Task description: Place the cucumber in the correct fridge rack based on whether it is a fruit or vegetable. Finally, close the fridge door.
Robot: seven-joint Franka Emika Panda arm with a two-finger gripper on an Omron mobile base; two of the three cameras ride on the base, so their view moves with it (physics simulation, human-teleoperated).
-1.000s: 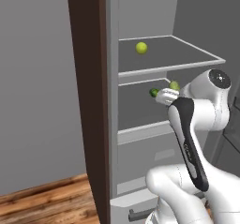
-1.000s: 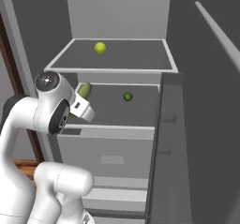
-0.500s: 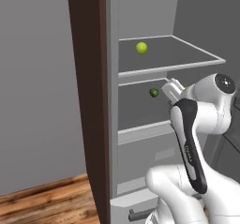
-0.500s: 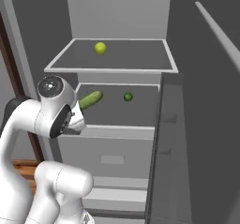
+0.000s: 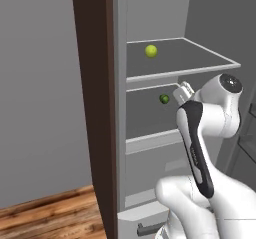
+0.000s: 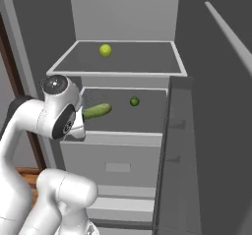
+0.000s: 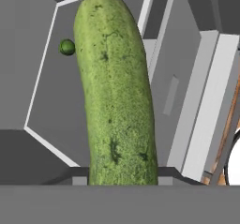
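Note:
The cucumber (image 7: 117,92) stands between my fingertips in the hand view, with my gripper (image 7: 122,176) shut on its near end. From the right base it sticks out of my hand, nearly level, a little above the left part of the lower fridge rack (image 6: 147,118). Its green tip (image 6: 98,111) points at a small dark green ball (image 6: 134,101) that lies farther back on that rack. My gripper (image 5: 183,90) is just under the upper shelf's front edge. The fridge door (image 6: 216,131) stands open on the right.
A yellow-green ball (image 6: 105,50) lies on the upper shelf (image 6: 147,62). Below the rack is a grey drawer front (image 6: 118,167). A tall brown cabinet panel (image 5: 92,108) flanks the fridge on the left, above a wooden floor (image 5: 45,218).
My hand has moved forward toward the fridge. The cucumber has swung down from a steep tilt to nearly level over the lower rack. The balls have not moved.

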